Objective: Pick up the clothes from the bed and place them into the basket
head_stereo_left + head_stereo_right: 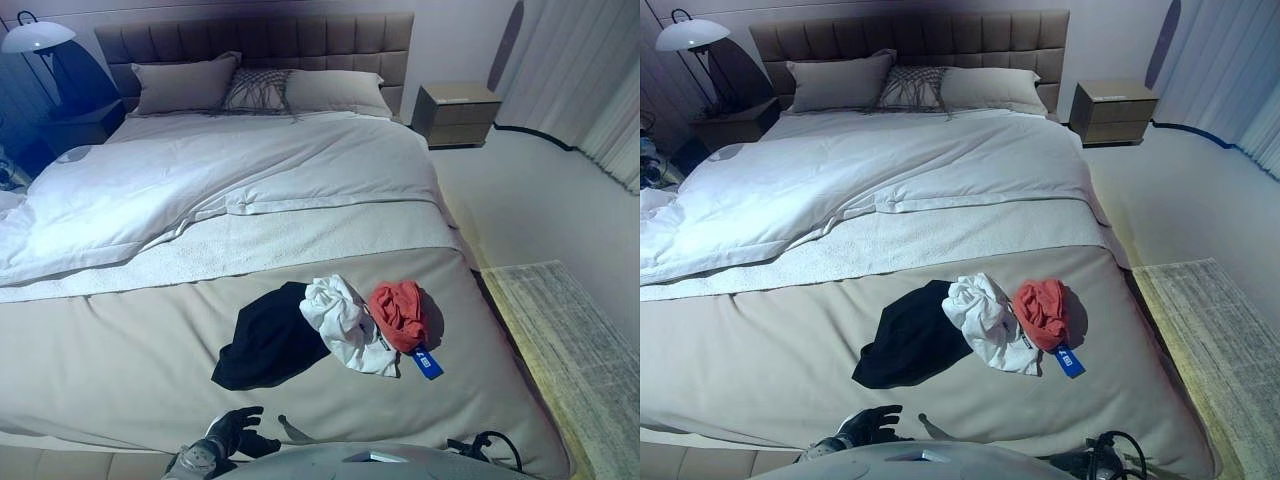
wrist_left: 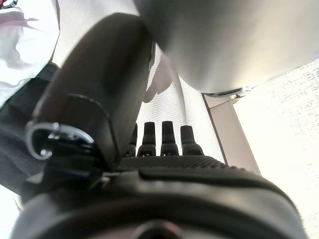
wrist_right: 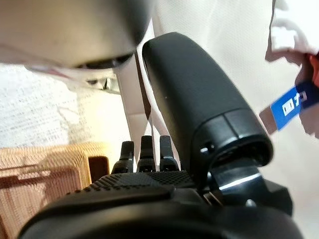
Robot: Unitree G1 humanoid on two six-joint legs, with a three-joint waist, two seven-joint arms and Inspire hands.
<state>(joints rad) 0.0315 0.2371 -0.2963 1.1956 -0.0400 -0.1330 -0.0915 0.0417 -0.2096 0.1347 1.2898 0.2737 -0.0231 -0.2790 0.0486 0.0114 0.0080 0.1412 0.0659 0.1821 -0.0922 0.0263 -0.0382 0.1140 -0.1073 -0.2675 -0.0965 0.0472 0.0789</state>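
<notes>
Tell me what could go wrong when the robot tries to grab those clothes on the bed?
The black garment, white garment and red garment lie bunched together and overlapping, so one grab might drag a neighbour along or drop it. The left hand is at the near edge of the bed, short of the pile, so reaching across may be a stretch. A blue tag sticks out by the red garment and could snag the fingers.

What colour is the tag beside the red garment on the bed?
The tag is blue with white print, clearest in the right wrist view.
</notes>
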